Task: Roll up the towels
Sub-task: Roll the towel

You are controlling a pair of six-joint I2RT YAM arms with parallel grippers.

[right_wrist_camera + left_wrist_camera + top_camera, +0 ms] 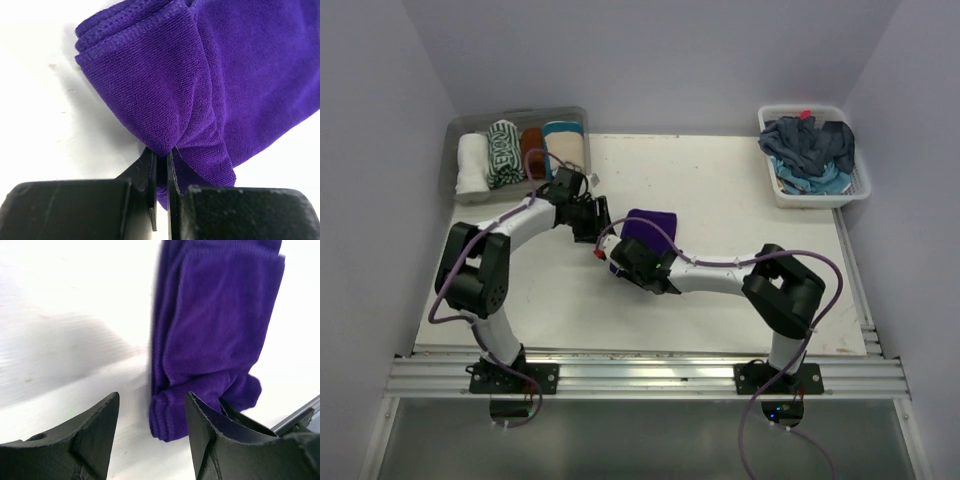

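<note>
Pale lavender walls close in a white tabletop (720,190).

Position: the deep purple folded terry hand towel (655,222) lies near the table's middle, between the two wrists. It is folded into several layers with stacked hems along one edge, and is not yet rolled.

Right gripper (161,155): fingers are clenched on a bunched corner of the towel, with cloth squeezed up between the tips. The rest lies flat on the table.

Left gripper (151,405): fingers are spread and hold nothing. They sit just beside the towel's near folded end. Whether the right-hand finger touches the cloth, I cannot tell.

Elsewhere: a clear plastic tub (570,112) at far left holds four finished rolls (white, green-patterned, rust-brown, cream-and-teal). A white lattice basket (817,198) at far right holds a loose heap of navy and light blue cloths (810,148).

Handling (judgement):
- Light and very soft, with no stiffness; it will sag and drape from any single pinch.
- The pile looks grippy, so slipping out of the fingers is unlikely, but the layers may slide apart.
- Best hold is on a folded end, catching all layers through both corners, not one hem.
- Not fragile.
</note>
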